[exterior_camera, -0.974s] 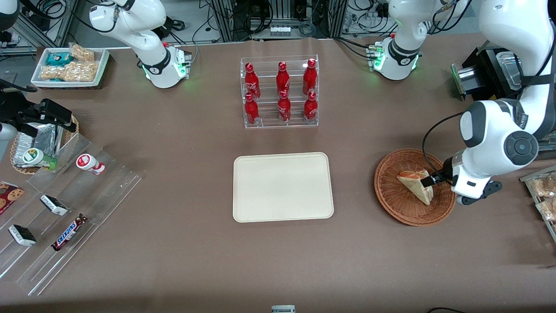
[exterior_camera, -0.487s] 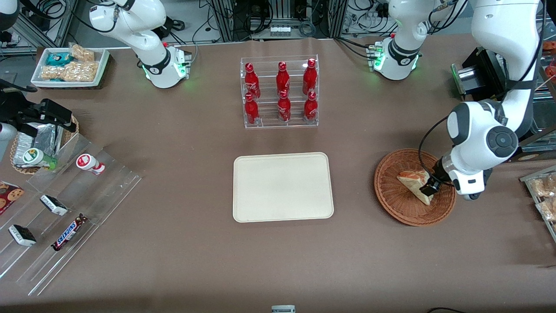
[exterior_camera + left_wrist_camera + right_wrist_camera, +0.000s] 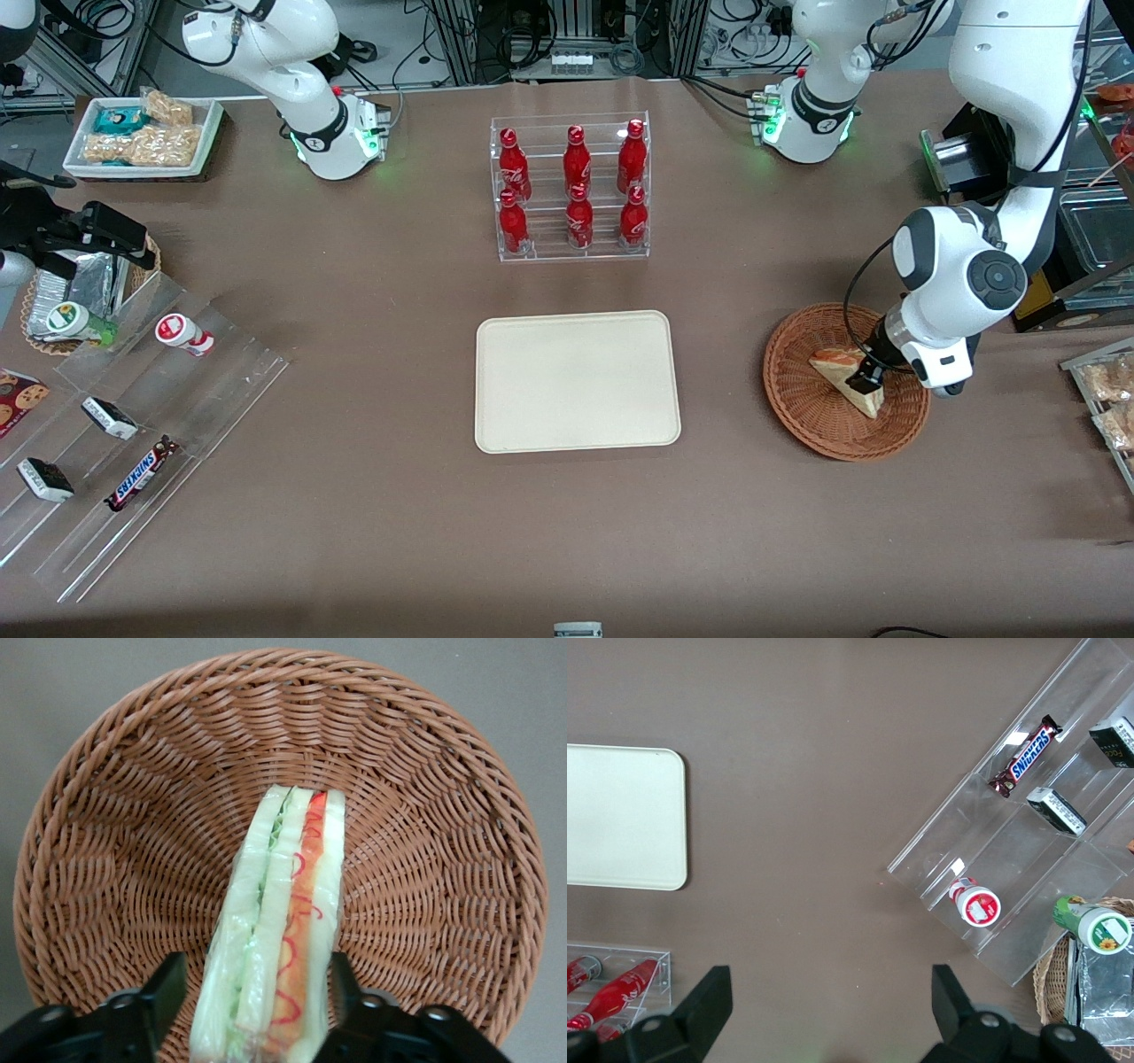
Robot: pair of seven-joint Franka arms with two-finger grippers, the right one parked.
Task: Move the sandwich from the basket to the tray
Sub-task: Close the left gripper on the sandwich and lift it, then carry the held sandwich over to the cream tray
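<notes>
Room: I see bare table between basket (image 3: 837,425) and tray (image 3: 578,381).
Claw (image 3: 257,1010): fingers wide, straddling the sandwich (image 3: 279,930), apart from its faces.

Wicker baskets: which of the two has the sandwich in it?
The round reddish-brown wicker basket under the left arm's hand; the smaller foil-lined basket has none.

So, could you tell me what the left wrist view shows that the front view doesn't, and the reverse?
Only the left wrist view shows the sandwich's green and red filling, with a pincer finger on each side, one not touching. Of the two, only the front view shows the bare tray, the bottle rack and the arm. Both show the sandwich in the wicker basket.
</notes>
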